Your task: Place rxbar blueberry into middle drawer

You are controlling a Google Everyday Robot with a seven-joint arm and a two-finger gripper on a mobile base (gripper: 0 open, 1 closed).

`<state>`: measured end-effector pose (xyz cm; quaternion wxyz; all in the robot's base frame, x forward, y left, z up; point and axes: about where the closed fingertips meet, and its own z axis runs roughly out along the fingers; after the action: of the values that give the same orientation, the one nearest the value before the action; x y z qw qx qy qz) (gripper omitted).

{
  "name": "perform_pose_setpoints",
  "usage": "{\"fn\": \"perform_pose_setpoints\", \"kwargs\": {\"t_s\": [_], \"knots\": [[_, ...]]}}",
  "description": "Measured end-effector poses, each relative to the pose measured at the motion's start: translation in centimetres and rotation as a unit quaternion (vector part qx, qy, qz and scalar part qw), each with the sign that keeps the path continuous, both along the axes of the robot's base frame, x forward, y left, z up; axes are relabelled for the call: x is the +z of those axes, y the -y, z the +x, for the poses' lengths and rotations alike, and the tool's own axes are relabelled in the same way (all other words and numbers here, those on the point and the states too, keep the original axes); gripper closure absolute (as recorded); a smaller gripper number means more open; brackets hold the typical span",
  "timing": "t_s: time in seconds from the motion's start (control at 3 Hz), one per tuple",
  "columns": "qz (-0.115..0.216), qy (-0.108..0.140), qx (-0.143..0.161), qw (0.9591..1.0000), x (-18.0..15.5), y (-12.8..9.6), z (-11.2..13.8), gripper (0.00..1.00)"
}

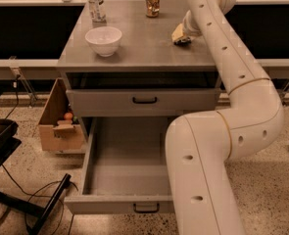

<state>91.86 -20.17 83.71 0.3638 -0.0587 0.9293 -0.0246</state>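
My gripper [180, 35] reaches down onto the right part of the grey counter top [134, 43], at the end of my long white arm [232, 82]. A small dark sliver [183, 42] shows right under the gripper on the counter. It may be the rxbar blueberry, but most of it is hidden. The middle drawer [124, 173] is pulled wide open below, with a bare grey floor and a small dark handle [146, 208] on its front. My arm covers the drawer's right part.
A white bowl [104, 39] stands on the counter's left. A clear bottle [95, 4] and a can [153, 1] stand at the back. The shut upper drawer [109, 102] has a black handle. A cardboard box [60, 124] and black stand legs [36, 204] are on the floor at left.
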Motion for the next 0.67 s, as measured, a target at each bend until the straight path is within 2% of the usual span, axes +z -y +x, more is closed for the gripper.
{"fn": "perform_pose_setpoints", "kwargs": {"t_s": [0.33, 0.67], "knots": [[0.000, 0.000, 0.000, 1.0000, 0.28, -0.04, -0.12, 1.00], [0.000, 0.000, 0.000, 1.0000, 0.28, -0.04, -0.12, 1.00]]}}
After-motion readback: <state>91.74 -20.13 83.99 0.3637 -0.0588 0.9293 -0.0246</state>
